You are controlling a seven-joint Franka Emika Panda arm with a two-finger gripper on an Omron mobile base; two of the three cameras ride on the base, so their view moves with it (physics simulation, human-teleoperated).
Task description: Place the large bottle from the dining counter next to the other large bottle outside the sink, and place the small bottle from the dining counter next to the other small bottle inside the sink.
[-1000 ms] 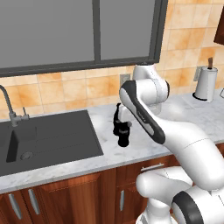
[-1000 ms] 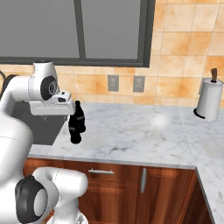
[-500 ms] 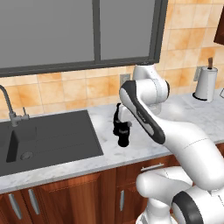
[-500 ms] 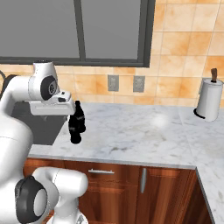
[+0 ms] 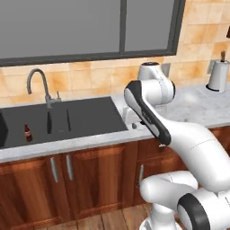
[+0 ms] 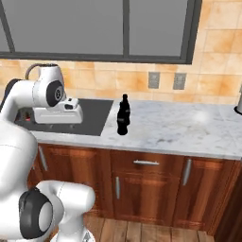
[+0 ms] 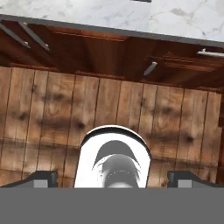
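The other small bottle [image 5: 28, 132], brown with a red label, stands in the black sink [image 5: 85, 117] at its left end. On the marble counter just right of the sink [image 6: 97, 116], dark tall cola-style bottles [image 6: 123, 115] stand close together and overlap, so I cannot tell the large bottle from the other large bottle. My gripper [image 7: 116, 178] is open and holds nothing. It points down past the counter's front edge at the wooden floor. My white hand [image 6: 56, 113] hangs left of the tall bottles, apart from them. The small bottle and the dining counter are out of view.
A curved faucet [image 5: 42, 85] rises behind the sink. A paper-towel holder [image 5: 218, 76] stands at the counter's far right. Wooden cabinet doors [image 6: 146, 184] run under the counter [image 6: 189, 130], with tiled wall and a window behind.
The whole picture has shifted, so the base has driven to the left along the counter. My open hand went with it and now stands farther from the tall bottles.
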